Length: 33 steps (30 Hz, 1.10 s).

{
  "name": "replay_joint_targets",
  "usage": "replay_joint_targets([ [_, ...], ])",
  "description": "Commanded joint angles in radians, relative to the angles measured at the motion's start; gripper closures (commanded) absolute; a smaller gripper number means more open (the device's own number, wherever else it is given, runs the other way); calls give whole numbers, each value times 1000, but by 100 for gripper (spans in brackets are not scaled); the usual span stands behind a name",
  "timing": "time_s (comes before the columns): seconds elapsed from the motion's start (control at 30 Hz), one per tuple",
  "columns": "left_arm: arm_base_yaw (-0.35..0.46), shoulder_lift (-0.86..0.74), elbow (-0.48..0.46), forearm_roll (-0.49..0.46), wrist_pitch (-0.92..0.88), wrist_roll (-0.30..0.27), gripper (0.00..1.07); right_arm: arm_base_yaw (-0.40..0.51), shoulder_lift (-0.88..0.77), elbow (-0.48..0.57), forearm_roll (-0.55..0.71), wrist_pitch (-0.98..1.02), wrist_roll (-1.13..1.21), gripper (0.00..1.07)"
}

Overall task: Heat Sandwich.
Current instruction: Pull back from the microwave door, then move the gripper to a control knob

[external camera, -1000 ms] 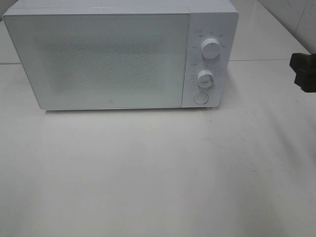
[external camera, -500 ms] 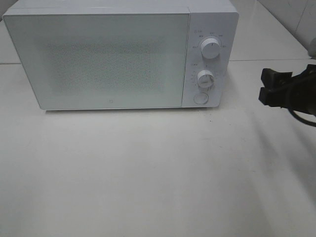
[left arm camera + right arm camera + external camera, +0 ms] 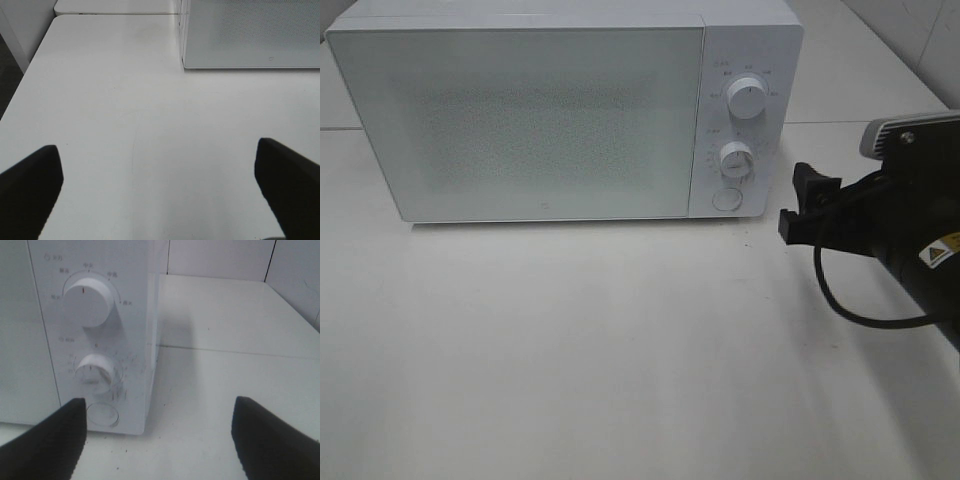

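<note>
The white microwave (image 3: pixel 540 120) stands at the back of the table with its door shut. The sandwich is out of view. My right gripper (image 3: pixel 800 200) is open and empty, just right of the microwave's control panel, level with the round button (image 3: pixel 725 199). In the right wrist view the open gripper (image 3: pixel 160 440) faces the upper knob (image 3: pixel 87 302), the lower knob (image 3: pixel 95 372) and the round button (image 3: pixel 102 415). My left gripper (image 3: pixel 160 190) is open and empty above bare table, with the microwave's corner (image 3: pixel 250 35) ahead of it. It does not show in the exterior high view.
The white table (image 3: pixel 620 340) stretches in front of the microwave. The table's left edge (image 3: pixel 25 85) shows in the left wrist view. A tiled wall (image 3: pixel 295 270) stands behind and to the right. A black cable (image 3: pixel 850 305) loops under the right arm.
My right arm has come in from the right edge and moved left toward the microwave's control panel. The microwave has not changed.
</note>
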Motion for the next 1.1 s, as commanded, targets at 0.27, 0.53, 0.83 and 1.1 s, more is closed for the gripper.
replay_joint_targets([
  [0.27, 3, -27, 4, -7, -16, 0, 5, 151, 108, -75, 133, -77, -5, 31],
  [0.53, 3, -27, 4, -7, -16, 0, 5, 174, 153, -120, 164, -74, -5, 31],
  [0.83, 3, -27, 4, -7, -16, 0, 5, 173, 158, -124, 161, -74, -5, 31],
  [1.1, 3, -27, 4, -7, -16, 0, 5, 171, 220, -185, 161, -49, -5, 31],
])
